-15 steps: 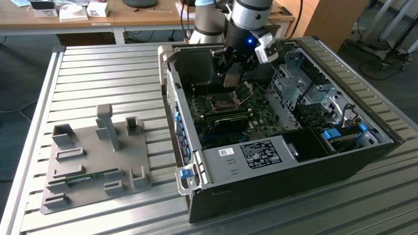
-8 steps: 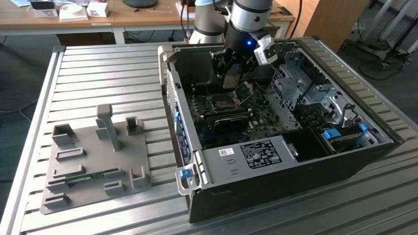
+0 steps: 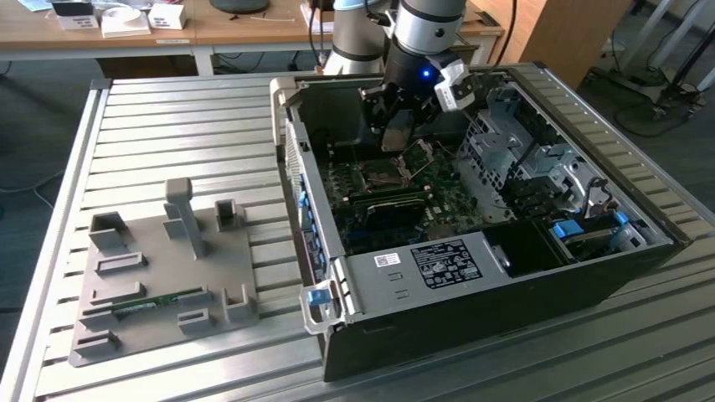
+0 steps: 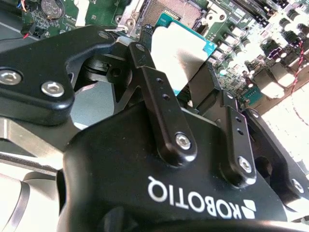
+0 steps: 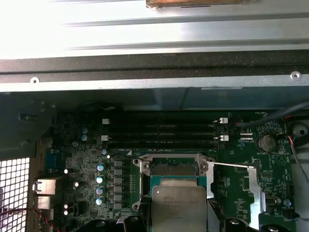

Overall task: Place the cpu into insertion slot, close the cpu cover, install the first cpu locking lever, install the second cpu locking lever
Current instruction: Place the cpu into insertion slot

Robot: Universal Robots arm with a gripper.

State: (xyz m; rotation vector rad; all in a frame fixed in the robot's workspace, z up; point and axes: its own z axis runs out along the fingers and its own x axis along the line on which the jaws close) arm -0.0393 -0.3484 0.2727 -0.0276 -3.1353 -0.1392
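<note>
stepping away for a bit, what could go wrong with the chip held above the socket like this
1. The end effector grips the cpu by two edges only; a slip could drop it skewed onto the insertion slot and might harm the contacts.
2. The slot's metal frame sits close beside the fingers, so lowering off-centre may catch it.

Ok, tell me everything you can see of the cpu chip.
The cpu is a small flat square chip with a dull silvery metal top and faint print on it. A thin blue-green edge shows round the metal in the second wrist view. It sits between the two black fingers of the gripper, which grip its opposite sides. It is held over the green board, right by the open socket, and does not look seated in it.
</note>
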